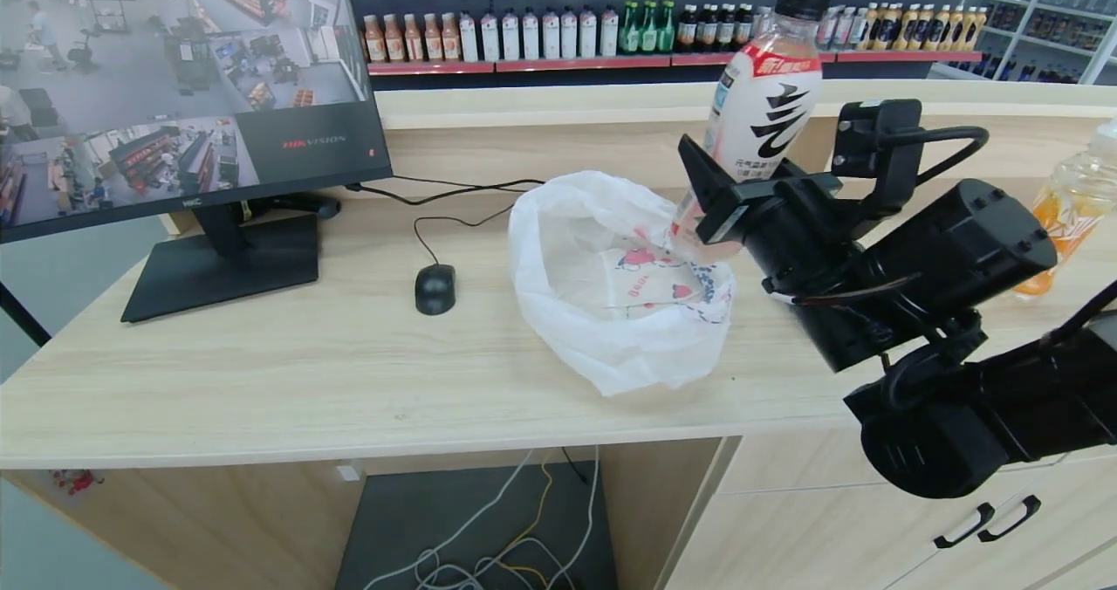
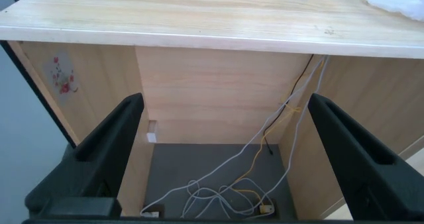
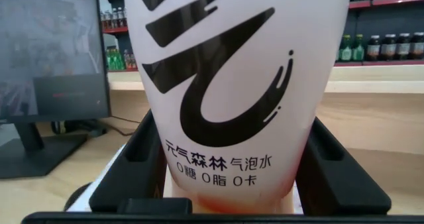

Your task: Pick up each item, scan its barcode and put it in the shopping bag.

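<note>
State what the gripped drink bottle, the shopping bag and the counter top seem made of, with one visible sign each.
The drink bottle: probably clear plastic under a glossy white printed sleeve; clear at the neck. The shopping bag: thin white plastic film, crumpled and translucent. The counter top: matte pale wood grain, perhaps laminate; streaks show.

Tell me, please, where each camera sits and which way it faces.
Head: on the head, facing forward and down at the counter; the right gripper holds a bottle by the bag.
Left wrist: on the left wrist, just above counter height, facing the counter's edge and the cables under it; the open left gripper frames it.
Right wrist: on the right wrist, facing the gripped bottle close up, monitor behind; its fingers flank the bottle.
Shared: head and right wrist both show bottle and monitor.
</note>
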### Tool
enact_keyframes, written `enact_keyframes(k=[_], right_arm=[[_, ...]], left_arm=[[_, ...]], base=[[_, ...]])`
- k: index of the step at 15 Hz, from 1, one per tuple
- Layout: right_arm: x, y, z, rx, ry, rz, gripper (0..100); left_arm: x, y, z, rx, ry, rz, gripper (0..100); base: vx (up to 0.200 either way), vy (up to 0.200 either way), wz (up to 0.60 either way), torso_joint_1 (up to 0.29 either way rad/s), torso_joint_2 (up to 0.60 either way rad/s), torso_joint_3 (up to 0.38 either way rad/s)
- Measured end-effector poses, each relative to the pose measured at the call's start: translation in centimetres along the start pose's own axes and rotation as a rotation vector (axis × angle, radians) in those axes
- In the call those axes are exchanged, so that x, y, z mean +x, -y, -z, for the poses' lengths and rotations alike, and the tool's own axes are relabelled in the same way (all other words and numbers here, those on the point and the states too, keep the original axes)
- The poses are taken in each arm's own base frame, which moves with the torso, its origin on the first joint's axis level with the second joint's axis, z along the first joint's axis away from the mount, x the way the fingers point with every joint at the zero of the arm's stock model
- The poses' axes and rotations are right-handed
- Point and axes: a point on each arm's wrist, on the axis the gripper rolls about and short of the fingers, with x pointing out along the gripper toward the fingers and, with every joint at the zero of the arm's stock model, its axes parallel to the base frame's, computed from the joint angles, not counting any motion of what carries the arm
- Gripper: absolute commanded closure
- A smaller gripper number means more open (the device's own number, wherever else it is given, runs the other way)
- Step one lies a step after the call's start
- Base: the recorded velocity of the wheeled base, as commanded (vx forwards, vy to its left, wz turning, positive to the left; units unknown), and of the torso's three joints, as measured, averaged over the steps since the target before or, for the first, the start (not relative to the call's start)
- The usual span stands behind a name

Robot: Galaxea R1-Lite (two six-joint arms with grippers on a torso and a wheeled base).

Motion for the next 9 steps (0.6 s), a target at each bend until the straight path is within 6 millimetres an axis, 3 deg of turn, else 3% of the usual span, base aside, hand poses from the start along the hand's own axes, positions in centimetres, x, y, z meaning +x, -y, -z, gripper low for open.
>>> enact_keyframes(k=[2, 9], right_arm=[[0.9, -1.2, 0.4, 0.011, -0.027, -0.027, 100], [5.5, -2.5, 1.4, 0.015, -0.089, -0.049, 100]], left_arm=[[0.0, 0.0, 0.0, 0.0, -0.001, 0.0, 0], [0.0, 0.0, 0.0, 0.001, -0.001, 0.0, 0]], base=[[0.0, 0.0, 0.0, 0.0, 0.0, 0.0], [0.0, 0.0, 0.0, 0.0, 0.0, 0.0]])
